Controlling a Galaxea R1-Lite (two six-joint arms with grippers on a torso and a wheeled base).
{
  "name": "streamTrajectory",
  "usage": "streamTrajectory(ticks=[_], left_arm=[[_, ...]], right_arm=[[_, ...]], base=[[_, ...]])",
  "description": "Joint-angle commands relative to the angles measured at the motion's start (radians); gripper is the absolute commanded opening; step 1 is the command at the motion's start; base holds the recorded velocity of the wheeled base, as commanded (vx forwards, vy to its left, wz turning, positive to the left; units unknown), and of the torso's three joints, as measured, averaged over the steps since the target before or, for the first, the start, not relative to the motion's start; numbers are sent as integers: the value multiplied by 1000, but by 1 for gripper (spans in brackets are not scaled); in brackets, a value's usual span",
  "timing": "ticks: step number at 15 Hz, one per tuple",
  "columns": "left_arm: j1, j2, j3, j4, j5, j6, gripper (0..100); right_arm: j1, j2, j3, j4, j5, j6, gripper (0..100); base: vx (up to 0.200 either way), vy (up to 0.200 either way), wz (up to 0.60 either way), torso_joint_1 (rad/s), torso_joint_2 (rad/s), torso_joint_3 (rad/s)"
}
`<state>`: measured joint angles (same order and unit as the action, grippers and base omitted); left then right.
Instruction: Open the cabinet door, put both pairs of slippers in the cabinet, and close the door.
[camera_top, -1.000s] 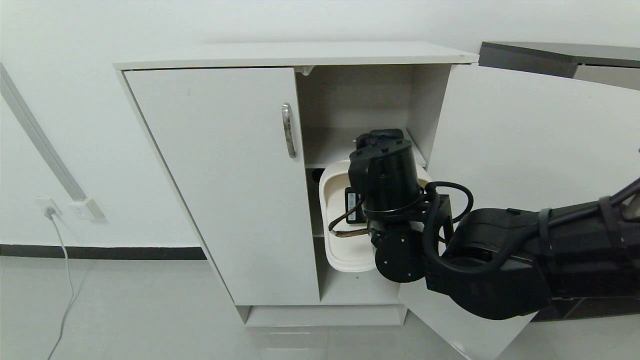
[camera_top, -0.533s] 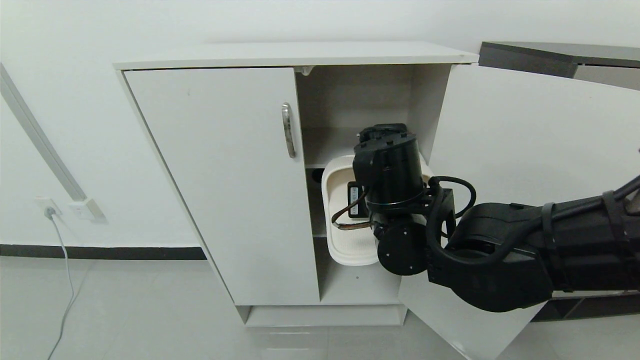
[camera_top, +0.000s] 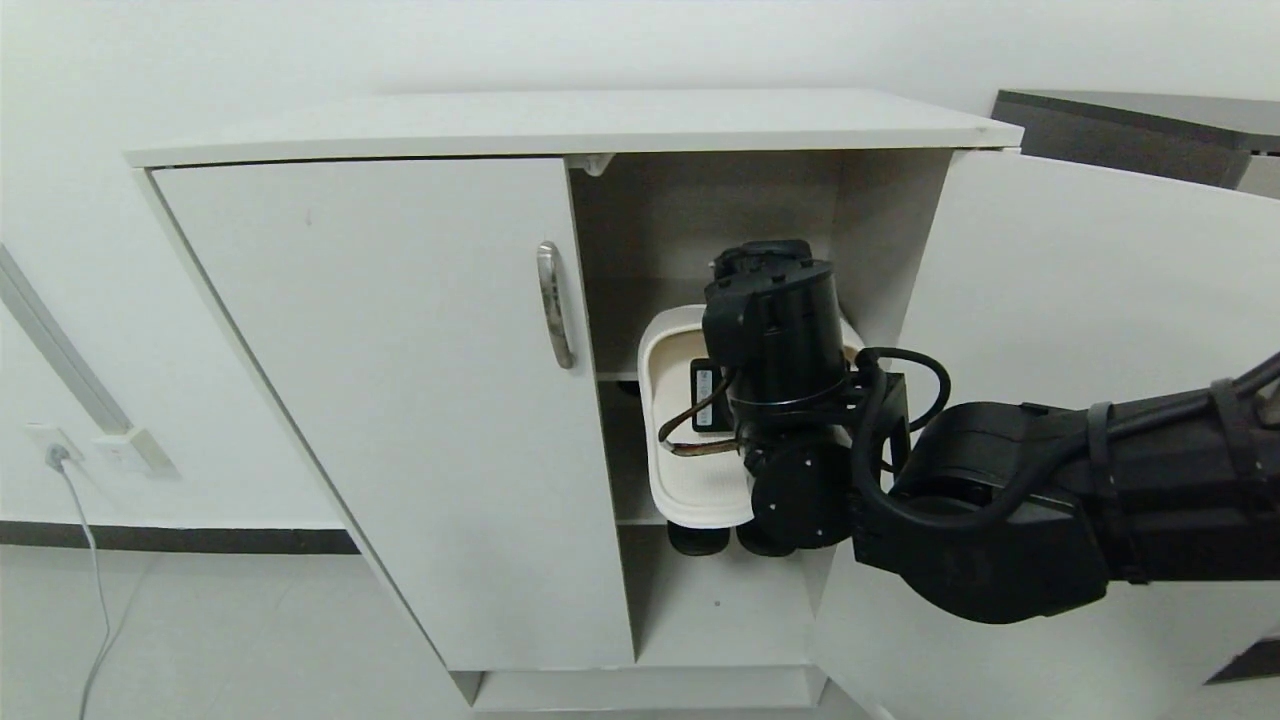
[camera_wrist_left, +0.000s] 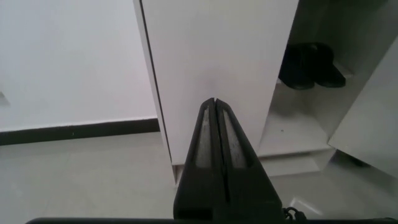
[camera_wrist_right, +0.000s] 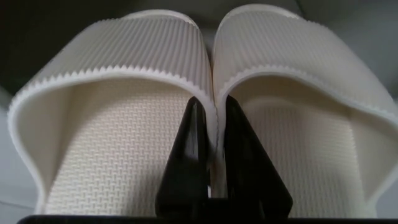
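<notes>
wall (camera_top: 300, 50) white | floor (camera_top: 200, 640) pale grey | skirting (camera_top: 180, 538) black | socket (camera_top: 48, 447), cable (camera_top: 92, 560) low left | dark unit (camera_top: 1130, 125) right

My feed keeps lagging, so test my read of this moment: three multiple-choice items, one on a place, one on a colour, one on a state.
1. Where is the black pair? A on the floor; B on a shelf inside the cabinet; C on top of the cabinet.
2. What colour is the held pair in the right hand? A cream; B red; C blue.
3. How is the left door? A open; B removed; C closed.
Answers: 1 B, it shows on a shelf past the open right door. 2 A, both pinched slippers are cream. 3 C, it lies flush with the cabinet front.
</notes>
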<state>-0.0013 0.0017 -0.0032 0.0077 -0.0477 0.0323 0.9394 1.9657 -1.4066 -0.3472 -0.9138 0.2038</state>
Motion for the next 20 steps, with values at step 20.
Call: streamTrajectory(ticks=[20], left_arm=[[0,1,0,0,0,-5,0]], right_arm=[[-151,240,-407,149,136,-15,0]], base=[[30,0,0,0,0,0]])
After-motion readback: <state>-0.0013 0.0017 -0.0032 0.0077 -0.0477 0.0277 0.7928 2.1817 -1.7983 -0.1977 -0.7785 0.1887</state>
